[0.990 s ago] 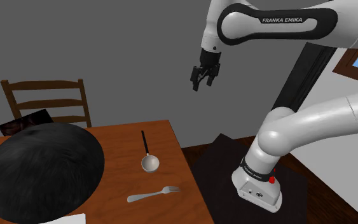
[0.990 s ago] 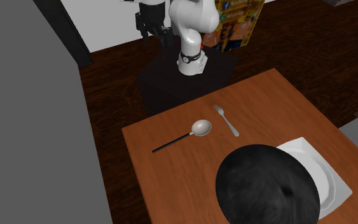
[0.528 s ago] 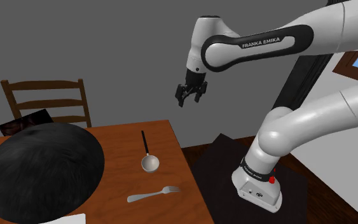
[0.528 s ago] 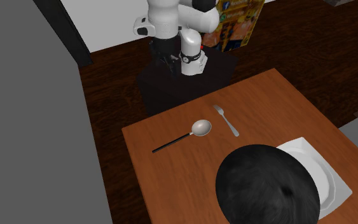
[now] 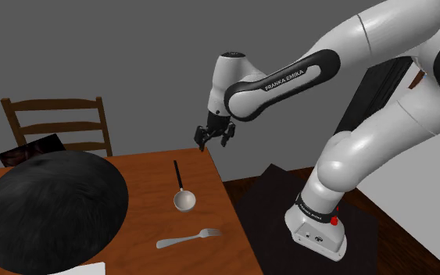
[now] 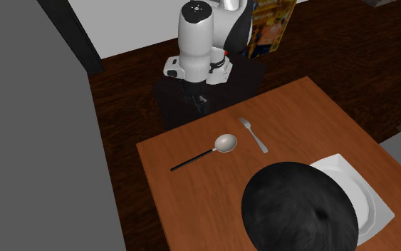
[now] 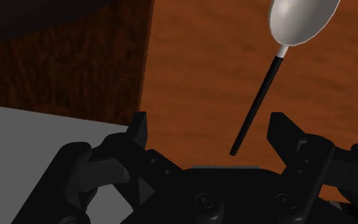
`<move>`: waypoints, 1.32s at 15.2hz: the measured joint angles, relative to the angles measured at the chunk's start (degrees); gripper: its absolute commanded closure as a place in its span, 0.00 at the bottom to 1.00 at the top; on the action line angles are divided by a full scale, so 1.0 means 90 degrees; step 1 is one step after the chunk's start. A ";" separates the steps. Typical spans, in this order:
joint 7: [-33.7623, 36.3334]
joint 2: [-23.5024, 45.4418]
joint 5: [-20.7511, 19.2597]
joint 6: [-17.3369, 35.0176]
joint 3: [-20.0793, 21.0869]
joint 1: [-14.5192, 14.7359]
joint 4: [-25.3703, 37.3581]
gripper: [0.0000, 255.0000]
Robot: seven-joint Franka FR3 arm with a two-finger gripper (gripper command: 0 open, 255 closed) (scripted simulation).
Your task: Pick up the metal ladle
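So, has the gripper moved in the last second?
Yes. In the shoulder view the gripper has dropped leftward toward the table, ending nearer the ladle.

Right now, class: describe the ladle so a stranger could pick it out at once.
On the wooden table, two utensils lie near the big black dome. The ladle has a round bowl and thin black handle; the fork is all silver.

A: What does the ladle (image 5: 179, 182) look like?
B: A round silvery bowl, hollow side up, on a thin, straight black handle.
A: Where is it?
B: Flat on the wooden table (image 5: 144, 173), near the shoulder view's right edge, with its handle pointing toward the far edge.
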 measured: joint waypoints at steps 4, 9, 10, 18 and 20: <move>0.0810 0.1032 -0.0186 0.0973 0.0460 -0.0171 0.0149 0.00; 0.2307 0.2420 -0.1083 0.1925 0.0982 -0.0437 0.0621 0.00; 0.2661 0.2730 -0.1393 0.2097 0.1013 -0.0476 0.0742 0.00; 0.4513 0.4230 -0.3167 0.2837 0.0570 -0.0105 0.1361 0.00; 0.4689 0.4423 -0.3409 0.2975 0.0421 -0.0011 0.1399 0.00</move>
